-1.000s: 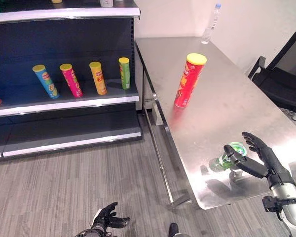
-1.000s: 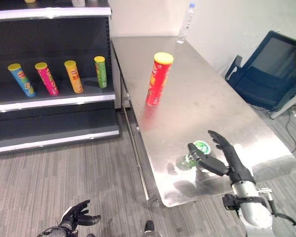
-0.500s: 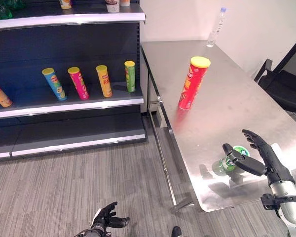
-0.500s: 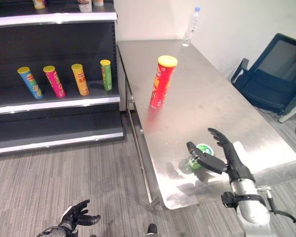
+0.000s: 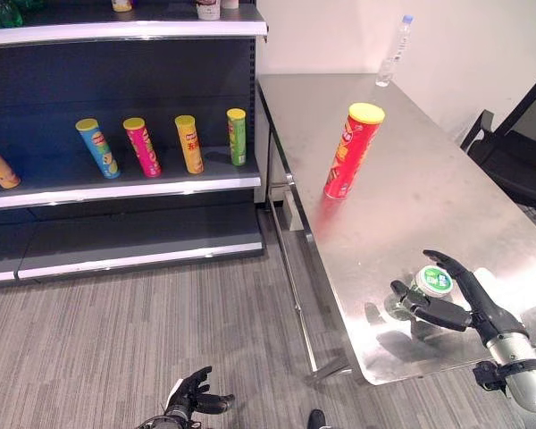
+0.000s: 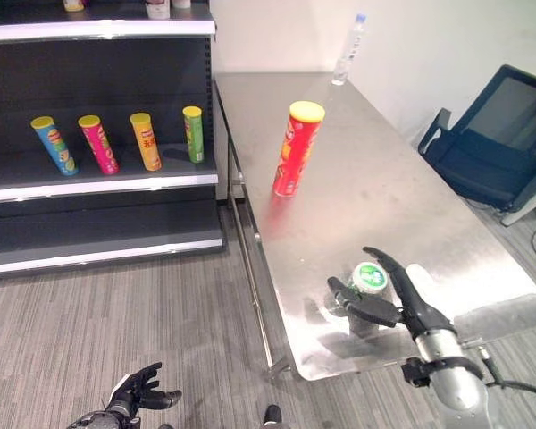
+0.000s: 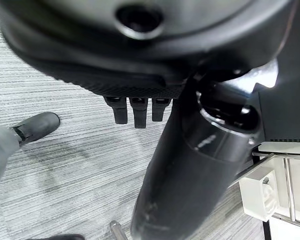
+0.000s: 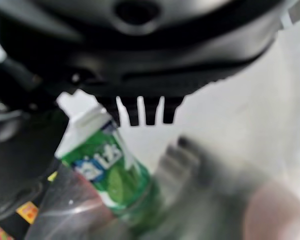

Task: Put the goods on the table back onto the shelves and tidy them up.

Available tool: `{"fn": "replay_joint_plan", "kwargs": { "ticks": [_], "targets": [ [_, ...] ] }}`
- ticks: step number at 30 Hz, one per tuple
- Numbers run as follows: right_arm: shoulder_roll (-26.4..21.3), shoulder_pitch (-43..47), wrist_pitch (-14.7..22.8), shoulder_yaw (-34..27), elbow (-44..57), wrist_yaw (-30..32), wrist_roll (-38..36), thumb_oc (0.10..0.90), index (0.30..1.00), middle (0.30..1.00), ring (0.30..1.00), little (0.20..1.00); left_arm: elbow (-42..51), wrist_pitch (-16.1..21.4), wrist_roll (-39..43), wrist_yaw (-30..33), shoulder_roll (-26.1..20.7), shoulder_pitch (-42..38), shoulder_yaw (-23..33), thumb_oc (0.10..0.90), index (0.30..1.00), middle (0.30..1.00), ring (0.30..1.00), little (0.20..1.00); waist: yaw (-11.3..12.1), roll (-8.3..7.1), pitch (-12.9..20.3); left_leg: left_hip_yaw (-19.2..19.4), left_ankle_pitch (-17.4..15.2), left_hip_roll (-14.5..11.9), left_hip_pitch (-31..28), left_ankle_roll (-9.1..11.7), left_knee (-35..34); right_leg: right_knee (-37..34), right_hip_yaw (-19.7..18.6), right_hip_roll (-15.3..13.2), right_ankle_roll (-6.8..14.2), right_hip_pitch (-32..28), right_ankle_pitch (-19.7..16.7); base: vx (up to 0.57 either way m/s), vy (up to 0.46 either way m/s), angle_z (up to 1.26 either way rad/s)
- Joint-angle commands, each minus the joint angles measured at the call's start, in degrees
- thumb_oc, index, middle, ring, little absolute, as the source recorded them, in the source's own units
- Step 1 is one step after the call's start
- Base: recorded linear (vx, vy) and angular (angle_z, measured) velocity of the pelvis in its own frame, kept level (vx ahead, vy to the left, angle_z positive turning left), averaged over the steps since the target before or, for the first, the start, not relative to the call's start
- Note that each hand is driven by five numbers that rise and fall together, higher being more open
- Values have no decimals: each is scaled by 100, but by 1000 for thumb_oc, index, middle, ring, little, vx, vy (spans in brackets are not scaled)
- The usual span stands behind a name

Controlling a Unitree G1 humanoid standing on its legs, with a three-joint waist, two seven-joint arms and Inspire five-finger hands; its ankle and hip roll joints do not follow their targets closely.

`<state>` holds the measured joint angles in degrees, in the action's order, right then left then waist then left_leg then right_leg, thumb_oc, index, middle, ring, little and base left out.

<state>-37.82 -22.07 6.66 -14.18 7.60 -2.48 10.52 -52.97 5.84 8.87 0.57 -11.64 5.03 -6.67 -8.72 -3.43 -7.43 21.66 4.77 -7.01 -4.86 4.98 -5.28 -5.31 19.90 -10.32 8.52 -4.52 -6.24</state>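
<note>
Some print can be made out: the green bottle's (image 8: 107, 172) label shows large white characters, but the red can's (image 5: 350, 150) markings stay illegible.

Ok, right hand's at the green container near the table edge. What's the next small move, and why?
Probably close the right hand around the green container before lifting. Its thumb sits on one side and its fingers arch over the other, still spread, so nothing is gripped yet. The container stands upright near the table edge; lifting now would likely tip it.
</note>
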Motion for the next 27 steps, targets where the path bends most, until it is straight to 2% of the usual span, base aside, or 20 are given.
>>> {"fn": "replay_joint_plan", "kwargs": {
  "ticks": [1, 2, 3, 4, 5, 19, 24, 27],
  "targets": [
    [-434, 552, 362, -354, 449, 155, 51, 800, 900, 900, 900, 900, 190, 248, -124, 55, -194, -391, 68, 800, 900, 900, 900, 900, 66, -102, -75, 396, -334, -207, -241, 179, 28, 184, -20, -55, 367, -253, 540, 0, 0, 0],
    [-428, 534, 355, -341, 432, 166, 82, 800, 900, 900, 900, 900, 195, 245, -124, 57, -197, -391, 67, 800, 900, 900, 900, 900, 62, -100, -75, 395, -332, -209, -237, 179, 28, 184, -24, -54, 367, -247, 538, 0, 0, 0],
    [-423, 504, 348, -336, 390, 200, 151, 613, 620, 620, 620, 620, 184, 253, -134, 62, -200, -394, 60, 800, 900, 900, 900, 900, 60, -101, -75, 404, -334, -210, -242, 179, 28, 185, -25, -55, 368, -242, 535, 0, 0, 0],
    [-417, 488, 347, -355, 395, 220, 218, 496, 444, 444, 444, 444, 197, 260, -144, 68, -204, -385, 61, 800, 900, 900, 900, 900, 61, -99, -79, 406, -336, -209, -245, 177, 28, 182, -25, -57, 369, -245, 535, 0, 0, 0],
    [-421, 511, 338, -330, 359, 290, 310, 400, 300, 300, 300, 300, 192, 262, -152, 73, -201, -384, 50, 800, 900, 900, 900, 900, 67, -94, -79, 406, -338, -207, -252, 172, 28, 183, -28, -60, 370, -245, 532, 0, 0, 0],
    [-525, 660, 383, -336, 396, 476, 460, 400, 300, 300, 300, 300, 168, 256, -179, 113, -205, -381, 59, 800, 900, 900, 900, 900, 117, -93, -62, 371, -331, -210, -219, 177, 28, 176, 2, -58, 367, -252, 534, 0, 0, 0],
    [-725, 841, 475, -682, 645, 621, 323, 400, 300, 300, 300, 300, 203, 268, -196, 101, -251, -390, 42, 800, 900, 900, 900, 900, 135, -77, -33, 351, -337, -224, -250, 200, 28, 182, 10, -39, 349, -290, 573, -3, -16, 1],
    [-1124, 1317, 623, -1091, 783, 924, 90, 400, 300, 300, 300, 300, 325, 282, -170, 37, -332, -338, -19, 800, 900, 900, 900, 900, 197, -63, 49, 312, -347, -258, -277, 227, 28, 170, 30, 2, 327, -331, 625, 3, -77, 2]
  ]
}}
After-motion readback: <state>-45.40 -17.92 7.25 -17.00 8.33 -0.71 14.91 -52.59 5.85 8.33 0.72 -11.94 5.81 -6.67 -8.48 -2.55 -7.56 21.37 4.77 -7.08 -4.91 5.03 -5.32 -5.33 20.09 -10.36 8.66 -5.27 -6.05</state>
